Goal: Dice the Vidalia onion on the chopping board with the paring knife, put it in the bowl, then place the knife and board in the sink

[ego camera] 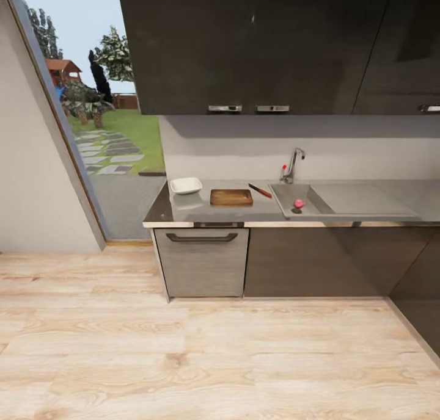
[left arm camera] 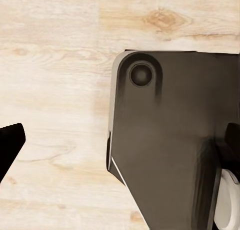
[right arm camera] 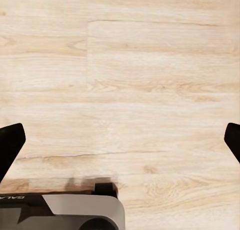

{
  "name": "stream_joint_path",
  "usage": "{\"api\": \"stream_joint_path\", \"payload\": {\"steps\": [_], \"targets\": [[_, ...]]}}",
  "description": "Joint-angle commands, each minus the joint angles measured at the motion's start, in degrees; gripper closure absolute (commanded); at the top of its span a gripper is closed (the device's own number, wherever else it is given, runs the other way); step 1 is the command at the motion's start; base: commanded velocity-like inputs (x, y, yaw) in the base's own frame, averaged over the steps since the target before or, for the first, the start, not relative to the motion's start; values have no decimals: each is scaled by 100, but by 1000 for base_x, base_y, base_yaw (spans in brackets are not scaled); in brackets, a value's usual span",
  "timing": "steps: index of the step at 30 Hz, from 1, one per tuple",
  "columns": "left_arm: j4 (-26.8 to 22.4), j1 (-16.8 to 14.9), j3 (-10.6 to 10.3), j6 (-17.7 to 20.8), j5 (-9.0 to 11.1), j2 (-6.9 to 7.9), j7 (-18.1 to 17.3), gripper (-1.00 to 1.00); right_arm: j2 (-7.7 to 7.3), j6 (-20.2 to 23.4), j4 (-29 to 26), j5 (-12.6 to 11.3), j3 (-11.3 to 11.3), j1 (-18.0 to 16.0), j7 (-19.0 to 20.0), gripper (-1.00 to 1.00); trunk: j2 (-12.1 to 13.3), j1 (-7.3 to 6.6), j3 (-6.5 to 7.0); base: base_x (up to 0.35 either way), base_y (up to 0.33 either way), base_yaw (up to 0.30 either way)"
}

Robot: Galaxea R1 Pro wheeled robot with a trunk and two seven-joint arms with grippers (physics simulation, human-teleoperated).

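A kitchen corner in daylight, seen from across a pale wood floor.

Light plank flooring (ego camera: 183, 347) with visible grain runs up to a row of dark glossy base cabinets (ego camera: 318, 261), one grey drawer front (ego camera: 201, 262) with a dark bar handle set among them at the row's left end. Dark wall cupboards (ego camera: 256, 47) with small metal pulls hang above a plain pale backsplash (ego camera: 232, 148). At left a tall slanted window (ego camera: 98, 102) in a white wall (ego camera: 30, 163) looks onto a lawn, stepping stones, trees, a red-roofed hut and blue sky. The wrist views show the same pale boards from close above.
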Motion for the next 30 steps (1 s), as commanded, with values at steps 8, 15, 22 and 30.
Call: {"api": "stream_joint_path", "payload": {"steps": [8, 15, 22, 30], "targets": [[10, -4, 4, -28, 28, 0, -9, -100, 6, -14, -3, -8, 35, -4, -27, -100, -10, 4, 62, 0, 0, 0], [10, -4, 8, -26, 35, -28, -19, -100, 7, -21, -12, -2, 37, -4, -13, -100, -10, 4, 77, 0, 0, 0], [-25, -7, 15, -11, 52, -28, 0, -100, 233, -55, 19, 33, 100, 67, 23, -100, -10, 3, 77, 0, 0, 0], [-25, -11, 14, -10, 52, -29, 0, -100, 426, -108, -21, 38, 107, 136, 26, -100, -10, 3, 77, 0, 0, 0]]}}
